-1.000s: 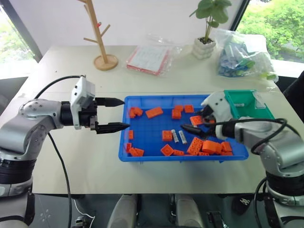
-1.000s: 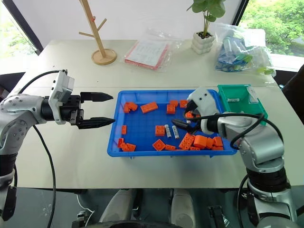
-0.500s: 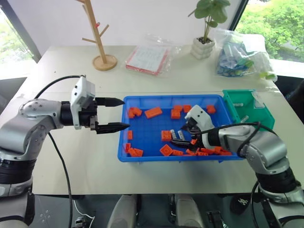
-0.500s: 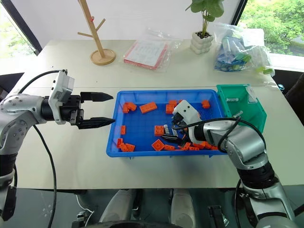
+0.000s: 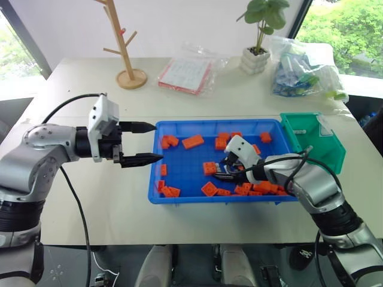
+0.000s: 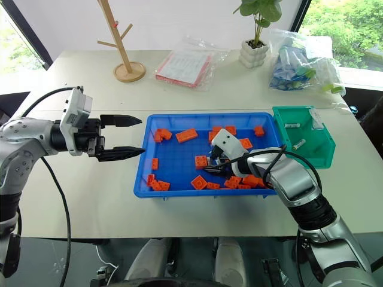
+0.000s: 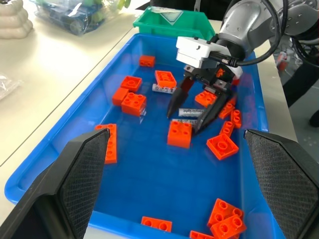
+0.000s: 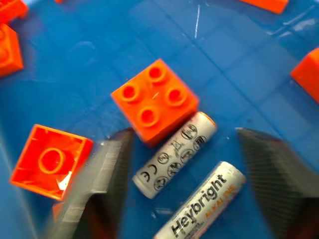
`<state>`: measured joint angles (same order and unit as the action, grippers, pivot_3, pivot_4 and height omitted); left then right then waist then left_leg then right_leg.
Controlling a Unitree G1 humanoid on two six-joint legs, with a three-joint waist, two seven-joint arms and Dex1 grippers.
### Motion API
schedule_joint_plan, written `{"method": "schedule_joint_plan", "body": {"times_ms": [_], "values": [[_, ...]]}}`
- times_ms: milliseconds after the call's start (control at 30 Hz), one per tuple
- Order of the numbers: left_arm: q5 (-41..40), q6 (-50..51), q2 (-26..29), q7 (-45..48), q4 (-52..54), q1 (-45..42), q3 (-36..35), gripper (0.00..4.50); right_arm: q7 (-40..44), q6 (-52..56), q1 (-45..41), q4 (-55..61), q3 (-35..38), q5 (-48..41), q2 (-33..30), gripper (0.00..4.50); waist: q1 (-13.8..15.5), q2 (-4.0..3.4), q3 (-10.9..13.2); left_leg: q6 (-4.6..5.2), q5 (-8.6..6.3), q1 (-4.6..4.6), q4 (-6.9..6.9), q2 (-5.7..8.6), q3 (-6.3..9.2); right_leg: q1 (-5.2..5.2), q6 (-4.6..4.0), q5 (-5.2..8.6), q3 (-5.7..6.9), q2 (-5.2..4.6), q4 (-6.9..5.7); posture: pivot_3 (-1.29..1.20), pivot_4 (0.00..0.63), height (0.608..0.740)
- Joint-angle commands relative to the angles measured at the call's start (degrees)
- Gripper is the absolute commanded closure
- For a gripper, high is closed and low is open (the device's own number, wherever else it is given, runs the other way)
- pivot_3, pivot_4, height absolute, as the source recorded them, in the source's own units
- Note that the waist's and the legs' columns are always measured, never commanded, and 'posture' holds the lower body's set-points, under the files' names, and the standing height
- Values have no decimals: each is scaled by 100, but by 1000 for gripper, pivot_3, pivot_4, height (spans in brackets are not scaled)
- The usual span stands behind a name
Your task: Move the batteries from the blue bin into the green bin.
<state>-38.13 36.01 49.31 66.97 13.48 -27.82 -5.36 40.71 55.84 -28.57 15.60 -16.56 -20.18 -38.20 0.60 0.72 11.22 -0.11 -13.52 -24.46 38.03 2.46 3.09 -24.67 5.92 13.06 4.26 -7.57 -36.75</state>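
Right tool (image 7: 193, 110) sits partly open straddling two batteries (image 8: 175, 154) mid blue bin (image 5: 179, 128), gripping nothing; left tool (image 5: 146, 143) wide open, empty, at its 9 o'clock edge.

The wide, shallow blue plastic bin (image 5: 179, 198) has a glossy, smooth floor that throws back pale streaks of light. The small silver-white cylindrical batteries (image 8: 175, 153) look satin-finished, with black print on a smooth wrap. The orange studded toy bricks (image 8: 154, 101) are moulded plastic, slightly shiny. The smaller teal-green plastic bin (image 5: 335, 147) looks smooth with a softer sheen. The right claw (image 7: 193, 113) has black, matt fingers (image 8: 103, 174) with a finely ribbed texture under a glossy white plastic housing. The pale surface (image 5: 90, 221) is matt. The branched peg stand (image 5: 123, 42) is bare light wood.
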Motion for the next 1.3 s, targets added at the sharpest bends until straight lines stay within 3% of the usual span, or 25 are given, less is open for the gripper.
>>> {"method": "schedule_joint_plan", "body": {"times_ms": [33,100,300,433,600,800,1000,1233,1300], "values": [[-48,-73,30,-17,26,-129,-171,0,83,-67,-5,49,-35,95,-53,3570,0,1,0,0,0,0,0,0,0,0,0,0,0,0,0,0,150,692],[-39,-88,11,-23,11,-154,-155,0,104,-72,-9,75,-26,124,-71,4426,0,0,0,0,0,0,0,0,0,1,0,0,0,0,0,0,150,692],[6,-153,-28,12,-78,-250,-88,0,48,275,-264,210,387,-104,78,4423,3,0,0,0,0,1,0,0,0,1,0,0,0,0,0,0,150,692],[33,-190,-35,62,-110,-269,-64,0,-139,837,-834,184,1322,-507,156,4423,-2,-2,3,0,0,-1,0,0,-1,-3,0,-1,0,0,-1,0,150,692],[57,-231,-50,92,-112,-255,-35,0,-267,794,-1282,-506,2402,-319,-795,4423,68,-2,4,0,0,-4,0,5,1,-1,0,0,3,-3,2,0,150,692],[113,-274,-144,118,-164,-313,40,0,-81,-146,-133,-1003,2722,315,-2175,4423,138,0,4,17,-11,-8,-5,5,-11,13,1,-1,9,-4,42,0,150,692],[166,-293,-220,173,-252,-418,106,0,-184,-422,645,-1046,3135,429,-2274,4423,-2,-4,6,18,-10,-4,-1,-4,-20,13,-5,-10,6,-5,38,0,150,692],[194,-284,-285,165,-318,-563,175,0,-336,-896,631,-1011,2984,647,-2175,978,-21,-4,6,18,-10,-1,1,-12,-22,13,-8,-13,6,1,38,0,150,692],[189,-271,-286,156,-315,-574,160,0,-197,-880,458,-930,3073,427,-2100,978,-17,-4,6,18,-10,-2,0,-11,-23,13,-8,-14,6,0,40,0,150,692]]}}
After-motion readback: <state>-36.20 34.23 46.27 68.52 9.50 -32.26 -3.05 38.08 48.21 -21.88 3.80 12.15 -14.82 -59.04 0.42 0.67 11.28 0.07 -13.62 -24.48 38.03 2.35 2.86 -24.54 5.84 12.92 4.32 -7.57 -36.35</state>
